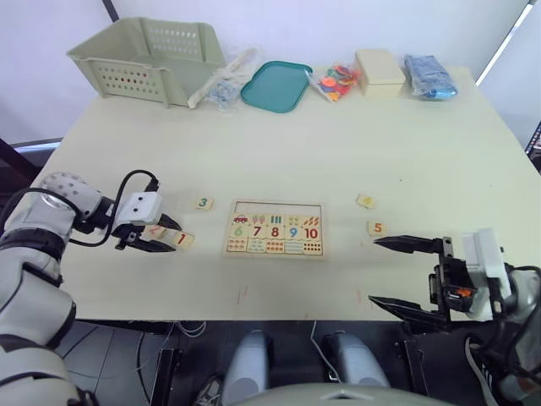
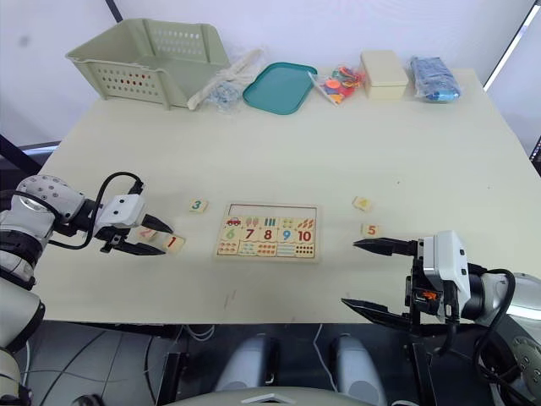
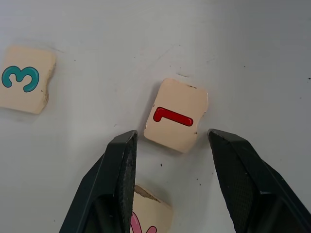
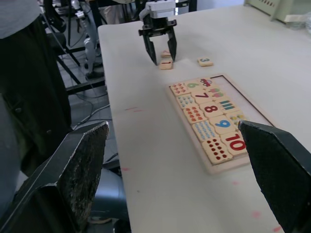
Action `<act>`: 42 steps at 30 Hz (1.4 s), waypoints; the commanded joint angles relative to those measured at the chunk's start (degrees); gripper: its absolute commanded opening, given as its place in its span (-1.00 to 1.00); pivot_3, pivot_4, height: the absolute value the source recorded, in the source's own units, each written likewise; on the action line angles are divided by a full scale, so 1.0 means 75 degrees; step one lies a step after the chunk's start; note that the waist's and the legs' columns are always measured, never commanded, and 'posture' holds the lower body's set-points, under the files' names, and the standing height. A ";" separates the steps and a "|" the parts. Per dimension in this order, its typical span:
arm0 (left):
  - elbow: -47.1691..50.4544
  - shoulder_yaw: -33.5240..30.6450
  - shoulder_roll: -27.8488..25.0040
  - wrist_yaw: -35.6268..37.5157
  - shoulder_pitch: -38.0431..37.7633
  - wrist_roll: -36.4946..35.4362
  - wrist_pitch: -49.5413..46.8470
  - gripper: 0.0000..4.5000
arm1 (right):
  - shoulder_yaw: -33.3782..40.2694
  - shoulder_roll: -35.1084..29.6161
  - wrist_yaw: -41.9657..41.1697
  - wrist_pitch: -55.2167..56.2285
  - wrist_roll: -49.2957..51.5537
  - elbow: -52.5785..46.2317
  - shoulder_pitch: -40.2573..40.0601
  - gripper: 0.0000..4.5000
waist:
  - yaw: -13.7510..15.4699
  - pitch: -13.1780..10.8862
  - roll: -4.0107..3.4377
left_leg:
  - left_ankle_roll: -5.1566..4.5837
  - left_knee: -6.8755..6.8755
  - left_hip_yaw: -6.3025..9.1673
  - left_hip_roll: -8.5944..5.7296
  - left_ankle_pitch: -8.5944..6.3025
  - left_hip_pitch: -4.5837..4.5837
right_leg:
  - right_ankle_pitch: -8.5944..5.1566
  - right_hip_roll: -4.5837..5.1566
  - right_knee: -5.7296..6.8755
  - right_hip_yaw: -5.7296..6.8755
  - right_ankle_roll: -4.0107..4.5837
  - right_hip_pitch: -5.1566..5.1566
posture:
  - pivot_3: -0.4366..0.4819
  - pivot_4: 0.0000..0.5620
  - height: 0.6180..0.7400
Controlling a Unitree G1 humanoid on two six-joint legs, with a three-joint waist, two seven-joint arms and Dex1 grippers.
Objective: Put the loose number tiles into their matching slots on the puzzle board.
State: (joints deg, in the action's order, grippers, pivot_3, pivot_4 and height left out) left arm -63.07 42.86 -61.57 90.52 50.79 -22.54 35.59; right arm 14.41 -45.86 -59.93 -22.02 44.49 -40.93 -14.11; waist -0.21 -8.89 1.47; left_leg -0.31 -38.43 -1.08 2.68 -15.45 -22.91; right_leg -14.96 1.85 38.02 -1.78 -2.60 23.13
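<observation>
Left fingers (image 3: 170, 145): I see them partly open, low over the desk (image 1: 406, 144), straddling tile 1 (image 3: 176, 115), not gripping.
Right fingers (image 1: 390, 272): wide open, empty.
Other tiles: 2, 3 (image 1: 203, 203), 5 (image 1: 377, 228); one more (image 1: 366, 200), digit unreadable.
Board (image 1: 275, 228): desk centre, top row bare.

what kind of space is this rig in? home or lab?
Likely a lab or test room: a plain table staged with a puzzle board and basket, with cables and equipment stands beside it in the right wrist view.

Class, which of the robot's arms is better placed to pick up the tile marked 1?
Left. The open left tool already straddles the 1 tile; the right tool sits to the right of the puzzle board.
</observation>
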 commanded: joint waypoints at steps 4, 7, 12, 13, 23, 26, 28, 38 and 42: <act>-0.0046 -0.0161 -0.0020 0.0264 -0.0001 -0.0087 0.0223 0.09 | 0.0514 -0.0134 -0.0234 0.0160 0.0172 -0.0249 -0.0263 1.00 | 0.0004 0.0000 0.0000 | 0.0000 -0.0001 0.0000 0.0000 0.0000 0.0000 | 0.0000 0.0000 0.0000 0.0000 0.0000 0.0000 | -0.05 -0.47 1.00; -0.0021 -0.0216 0.0012 0.0264 -0.0051 -0.0128 0.0258 0.09 | 0.0651 -0.0146 -0.0274 0.0165 0.0185 -0.0293 -0.0412 1.00 | 0.0004 0.0000 0.0000 | 0.0000 -0.0001 0.0000 0.0000 0.0000 0.0000 | 0.0000 0.0000 0.0000 0.0000 0.0000 0.0000 | -0.05 -0.47 1.00; 0.0028 -0.0336 0.0078 0.0264 -0.0103 -0.0174 0.0349 0.09 | 0.0758 -0.0142 -0.0309 0.0188 0.0136 -0.0272 -0.0472 1.00 | 0.0008 0.0001 0.0002 | 0.0000 -0.0002 0.0000 0.0000 0.0000 0.0000 | 0.0000 0.0001 0.0001 0.0000 0.0000 -0.0001 | -0.05 -0.47 1.00; 0.0024 -0.0357 0.0087 0.0264 -0.0101 -0.0162 0.0374 0.09 | 0.0756 -0.0138 -0.0309 0.0181 0.0135 -0.0273 -0.0462 1.00 | 0.0009 0.0001 0.0001 | 0.0000 -0.0002 0.0000 0.0000 0.0000 0.0000 | 0.0000 0.0000 0.0001 0.0000 0.0000 -0.0001 | -0.05 -0.47 1.00; 0.0028 -0.0383 0.0018 0.0264 -0.0323 -0.0060 0.0521 0.09 | 0.0755 -0.0156 -0.0328 0.0159 0.0131 -0.0231 -0.0391 1.00 | 0.0004 0.0001 0.0001 | 0.0000 -0.0002 0.0000 0.0000 0.0000 0.0001 | 0.0000 0.0000 0.0002 0.0000 0.0000 -0.0001 | -0.05 -0.47 1.00; -0.0020 -0.0428 0.0011 0.0264 -0.0376 -0.0017 0.0520 0.09 | 0.0739 -0.0160 -0.0339 0.0152 0.0128 -0.0220 -0.0378 1.00 | 0.0002 0.0001 0.0001 | 0.0000 -0.0002 -0.0001 0.0000 0.0000 0.0002 | 0.0000 0.0000 0.0002 0.0000 0.0000 -0.0001 | -0.05 -0.47 1.00; -0.0053 -0.0471 0.0017 0.0264 -0.0412 0.0017 0.0516 0.09 | 0.0742 -0.0171 -0.0356 0.0145 0.0134 -0.0197 -0.0356 1.00 | 0.0001 0.0001 0.0001 | 0.0000 -0.0002 0.0000 0.0000 0.0000 0.0002 | 0.0000 0.0000 0.0003 0.0000 0.0000 -0.0001 | -0.05 -0.47 1.00; 0.0492 -0.0722 -0.0289 0.0264 -0.0848 -0.0363 0.0310 -0.57 | 0.0746 -0.0219 -0.0425 0.0150 0.0125 -0.0093 -0.0252 1.00 | -0.0006 0.0007 -0.0007 | 0.0000 -0.0002 0.0000 0.0000 0.0000 0.0006 | 0.0000 0.0000 0.0008 0.0000 0.0000 -0.0002 | -0.05 -0.47 1.00; 0.1523 -0.1146 -0.0713 0.0264 -0.1331 -0.0972 -0.0317 -0.57 | 0.0680 -0.0162 -0.0382 0.0180 0.0082 -0.0097 -0.0225 1.00 | -0.0066 0.0006 -0.0006 | 0.0000 0.0000 -0.0001 0.0004 0.0000 0.0005 | 0.0000 0.0000 0.0007 -0.0001 0.0000 0.0000 | -0.05 -0.47 1.00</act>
State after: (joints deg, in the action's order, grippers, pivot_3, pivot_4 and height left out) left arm -54.46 36.64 -64.92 90.71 41.21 -27.45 35.21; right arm 18.63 -47.02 -62.57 -21.76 44.63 -41.06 -15.98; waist -0.70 -8.85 1.42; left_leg -0.31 -38.43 -1.08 2.72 -15.45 -22.87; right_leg -14.96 1.85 38.08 -1.78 -2.60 23.12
